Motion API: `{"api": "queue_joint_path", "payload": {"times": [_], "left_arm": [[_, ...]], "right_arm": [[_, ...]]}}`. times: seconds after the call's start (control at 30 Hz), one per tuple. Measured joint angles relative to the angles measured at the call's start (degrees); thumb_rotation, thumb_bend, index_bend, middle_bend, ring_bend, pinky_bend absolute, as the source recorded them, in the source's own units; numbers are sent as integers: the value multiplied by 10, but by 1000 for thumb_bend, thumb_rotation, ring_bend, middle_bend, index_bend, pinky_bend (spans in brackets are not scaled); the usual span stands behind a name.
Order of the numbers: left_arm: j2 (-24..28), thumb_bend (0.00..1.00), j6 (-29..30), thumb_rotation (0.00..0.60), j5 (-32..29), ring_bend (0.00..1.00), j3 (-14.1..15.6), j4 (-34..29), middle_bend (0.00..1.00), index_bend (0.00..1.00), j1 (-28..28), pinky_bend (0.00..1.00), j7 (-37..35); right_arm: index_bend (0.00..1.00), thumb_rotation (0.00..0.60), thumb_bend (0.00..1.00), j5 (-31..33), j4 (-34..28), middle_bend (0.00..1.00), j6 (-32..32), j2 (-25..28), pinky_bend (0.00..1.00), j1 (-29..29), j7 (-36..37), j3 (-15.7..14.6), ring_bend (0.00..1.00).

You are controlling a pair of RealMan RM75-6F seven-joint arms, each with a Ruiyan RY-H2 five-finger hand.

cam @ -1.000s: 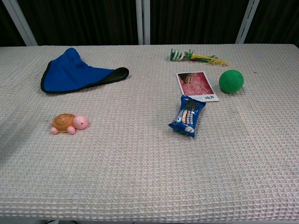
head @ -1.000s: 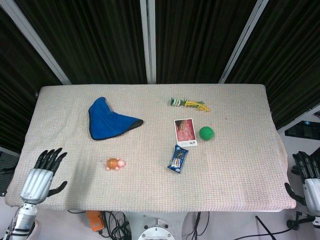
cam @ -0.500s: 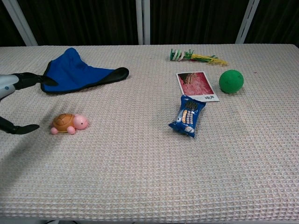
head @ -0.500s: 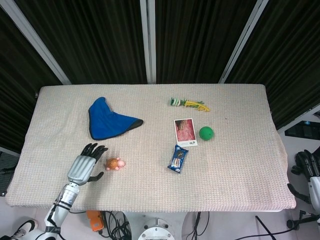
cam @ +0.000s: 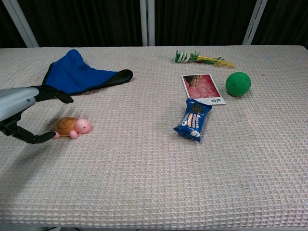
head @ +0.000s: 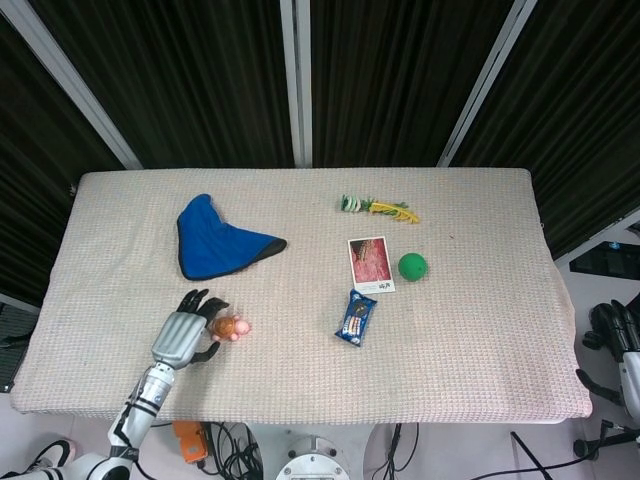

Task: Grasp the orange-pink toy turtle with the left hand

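Observation:
The orange-pink toy turtle (head: 232,328) (cam: 71,127) lies on the woven table cover near the front left. My left hand (head: 187,334) (cam: 19,108) hovers right beside it on its left, fingers spread apart and reaching over and around the shell, thumb (cam: 33,137) low next to the turtle's tail end. I cannot tell whether any finger touches the toy. My right hand (head: 618,345) hangs off the table's right edge, low, with its fingers curled and holding nothing.
A blue cloth (head: 215,244) lies behind the turtle. A blue snack packet (head: 356,317), a picture card (head: 370,263), a green ball (head: 412,266) and a green-yellow rope toy (head: 378,207) lie to the centre right.
My left hand has travelled from the table's front left corner rightwards to the turtle, and its fingers now bracket the toy. The turtle has not moved.

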Motion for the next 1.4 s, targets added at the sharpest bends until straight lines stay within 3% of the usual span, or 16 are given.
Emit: {"api": "queue_joint_path", "payload": {"times": [0.37, 0.67, 0.77, 1.0, 1.1, 1.23, 1.4], "left_arm": [[-23, 329, 5, 600, -14, 0, -2, 30, 338, 367, -11, 23, 2], [-39, 340, -5, 600, -18, 21, 3, 56, 379, 385, -21, 44, -11], [-46, 343, -7, 600, -19, 69, 2, 66, 439, 438, -24, 45, -16], [-74, 410, 20, 600, -13, 275, -4, 99, 663, 666, -24, 119, -32], [-87, 422, 34, 600, -9, 315, -5, 118, 695, 699, -21, 121, -40], [-90, 416, 34, 600, -10, 315, -3, 122, 665, 652, -20, 113, -39], [-66, 290, 15, 600, -10, 109, 6, 94, 328, 329, -23, 60, -45]], "right_arm": [[0, 600, 66, 8, 9, 0, -5, -3, 0, 1, 6, 4, 0], [0, 600, 95, 12, 16, 0, -13, -8, 0, 3, 4, 4, 0], [0, 600, 124, 15, 16, 0, -15, -7, 0, 3, 4, 4, 0], [0, 600, 142, 16, 18, 0, -15, -7, 0, 2, 5, 5, 0], [0, 600, 150, 16, 18, 0, -15, -8, 0, 2, 6, 4, 0], [0, 600, 153, 15, 19, 0, -13, -8, 0, 1, 7, 4, 0], [0, 600, 152, 13, 17, 0, -9, -7, 0, -1, 6, 5, 0]]}}
